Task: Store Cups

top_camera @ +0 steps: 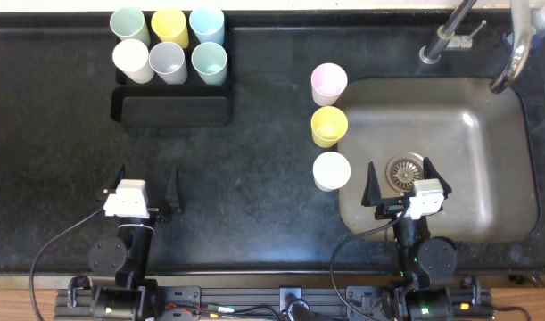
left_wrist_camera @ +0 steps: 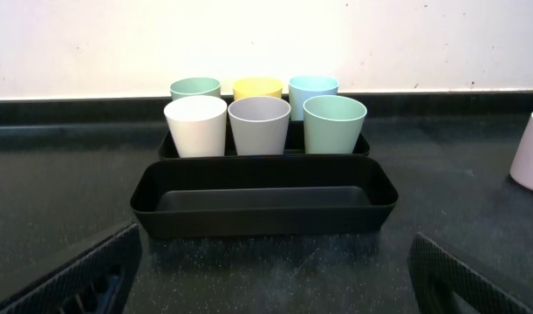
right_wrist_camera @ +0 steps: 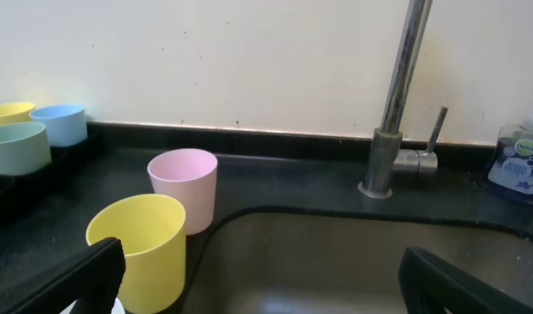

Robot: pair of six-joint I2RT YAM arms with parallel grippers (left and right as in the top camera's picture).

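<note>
Six cups [top_camera: 169, 62] fill the rear tray [left_wrist_camera: 166, 146] at eleven o'clock; three cups [top_camera: 329, 127] line the sink [top_camera: 486, 116]'s nine-o'clock rim.

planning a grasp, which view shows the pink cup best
Right wrist view: the pink cup stands whole, close, upright. Top view gives its mouth from above; left wrist view cuts it at the edge.

6 cups [left_wrist_camera: 259, 126] behind black tray [left_wrist_camera: 264, 223]

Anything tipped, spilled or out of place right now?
Nothing tipped, spilled or damaged. The pink cup, yellow cup and white cup stand upright in a row on the counter beside the sink, not yet in the front tray.
</note>
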